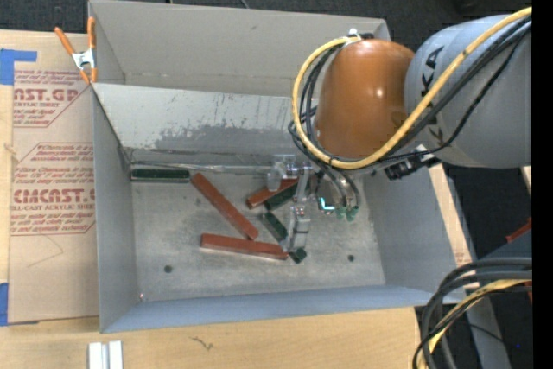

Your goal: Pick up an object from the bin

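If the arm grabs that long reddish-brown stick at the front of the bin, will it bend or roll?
The reddish-brown stick looks straight and flat-sided, so it is probably stiff and unlikely to roll. It is long and thin; gripped at the end beside the claw, it may tilt or swivel. Being slim, it is likely light.

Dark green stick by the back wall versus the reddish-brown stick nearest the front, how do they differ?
The dark green stick is dark, the reddish-brown stick red and longer. The green one lies alone along the back wall; the brown one lies on the open floor, one end by the end effector. Both are slim, lying flat.
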Motion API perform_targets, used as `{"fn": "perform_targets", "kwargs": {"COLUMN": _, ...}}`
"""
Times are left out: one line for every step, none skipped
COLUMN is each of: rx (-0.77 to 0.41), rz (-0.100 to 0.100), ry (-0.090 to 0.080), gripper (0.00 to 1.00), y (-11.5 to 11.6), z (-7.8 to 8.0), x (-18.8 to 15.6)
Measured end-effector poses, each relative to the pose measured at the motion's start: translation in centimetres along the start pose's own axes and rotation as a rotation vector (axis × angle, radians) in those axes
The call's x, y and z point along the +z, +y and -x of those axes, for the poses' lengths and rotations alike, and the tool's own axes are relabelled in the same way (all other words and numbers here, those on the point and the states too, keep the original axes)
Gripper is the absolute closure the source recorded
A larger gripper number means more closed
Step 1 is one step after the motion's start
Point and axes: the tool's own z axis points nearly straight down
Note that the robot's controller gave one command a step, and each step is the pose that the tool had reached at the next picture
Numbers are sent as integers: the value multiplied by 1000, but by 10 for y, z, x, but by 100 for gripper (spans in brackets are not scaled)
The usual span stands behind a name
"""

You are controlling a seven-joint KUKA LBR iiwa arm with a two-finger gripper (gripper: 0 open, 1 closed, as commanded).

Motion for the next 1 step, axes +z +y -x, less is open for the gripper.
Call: {"fn": "perform_targets", "kwargs": {"rx": 135, "rz": 2, "ry": -11, "gripper": 0, "y": 34, "z": -40, "x": 123}}
